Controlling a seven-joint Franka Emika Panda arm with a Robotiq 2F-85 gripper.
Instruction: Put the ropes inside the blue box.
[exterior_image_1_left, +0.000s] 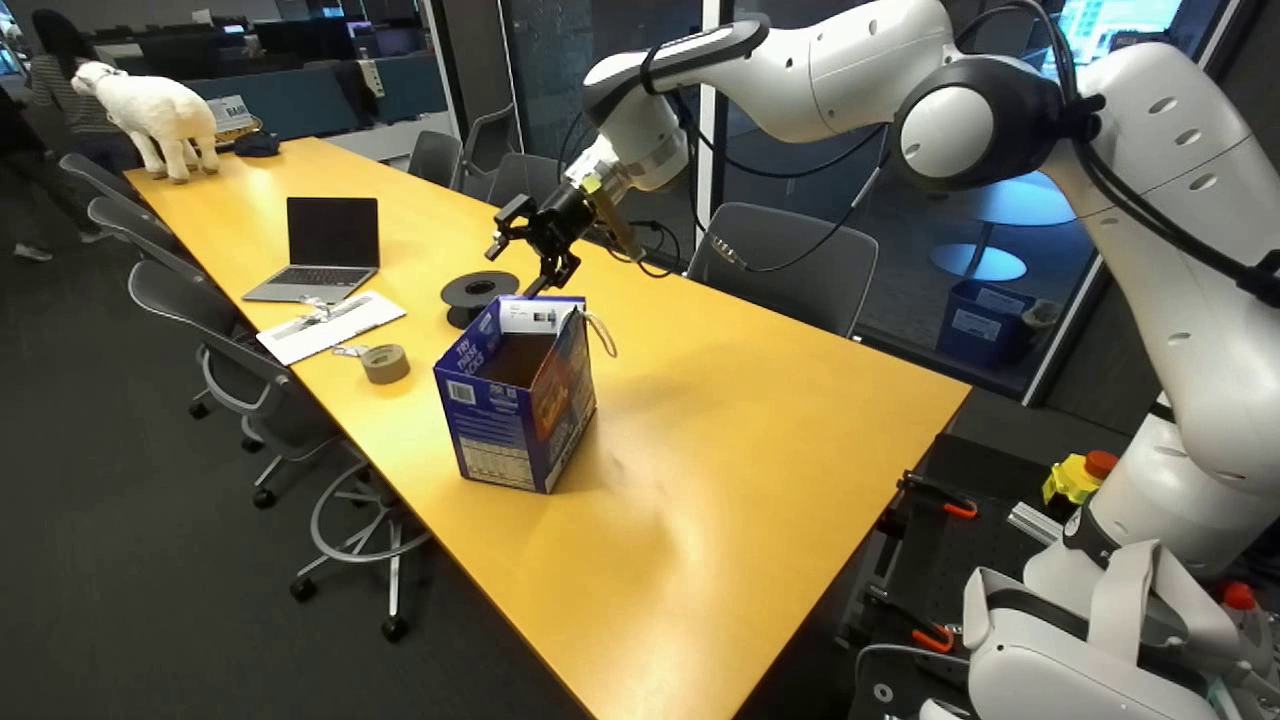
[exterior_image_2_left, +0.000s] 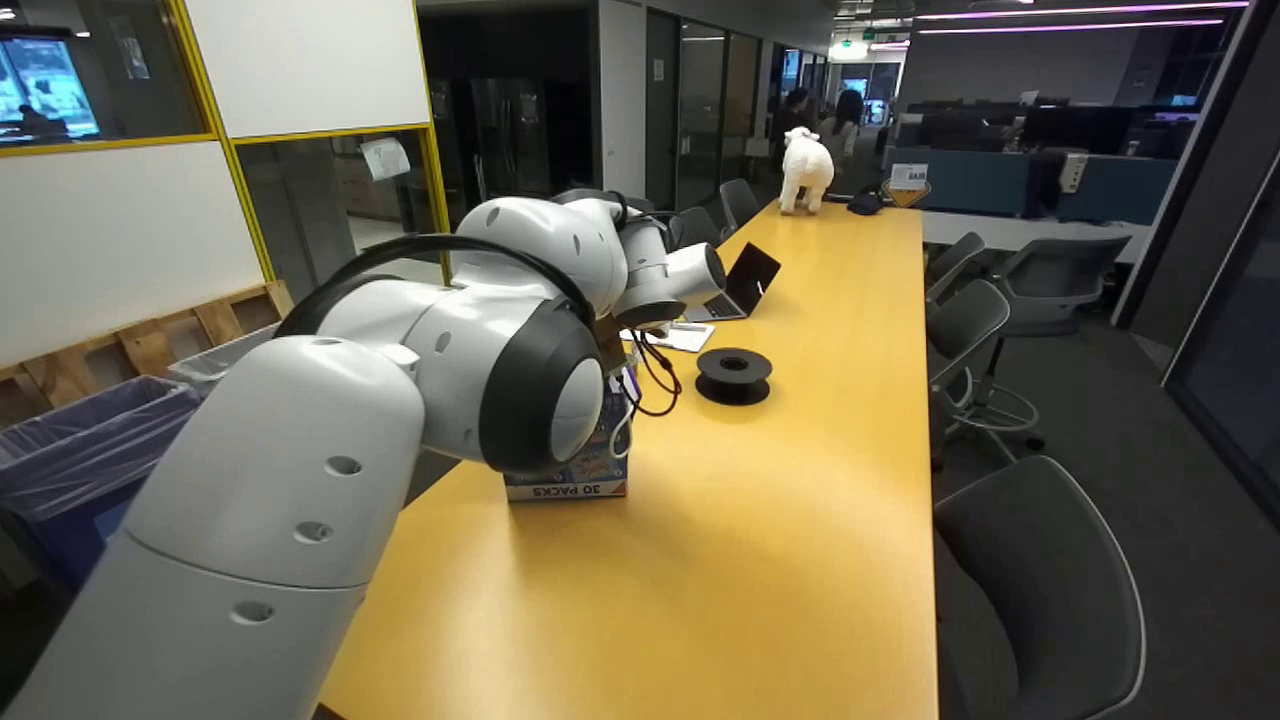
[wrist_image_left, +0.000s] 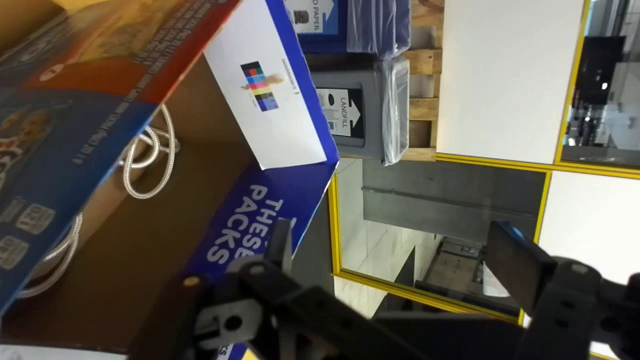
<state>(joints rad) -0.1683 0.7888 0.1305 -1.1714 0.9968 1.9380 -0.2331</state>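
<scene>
An open-topped blue printed cardboard box (exterior_image_1_left: 495, 430) stands on the long yellow table (exterior_image_1_left: 760, 430). Coils of white braided rope (wrist_image_left: 172, 141) show inside the box, and 1 pale rope loop (exterior_image_1_left: 610, 342) hangs outside over its rim; how many ropes, I cannot tell. The black 2-fingered robot gripper (wrist_image_left: 397, 251) is near the box's rim, its fingers spread apart. A black plastic spool (exterior_image_1_left: 478, 290) and a round tan tape roll (exterior_image_1_left: 385, 364) lie near the box.
</scene>
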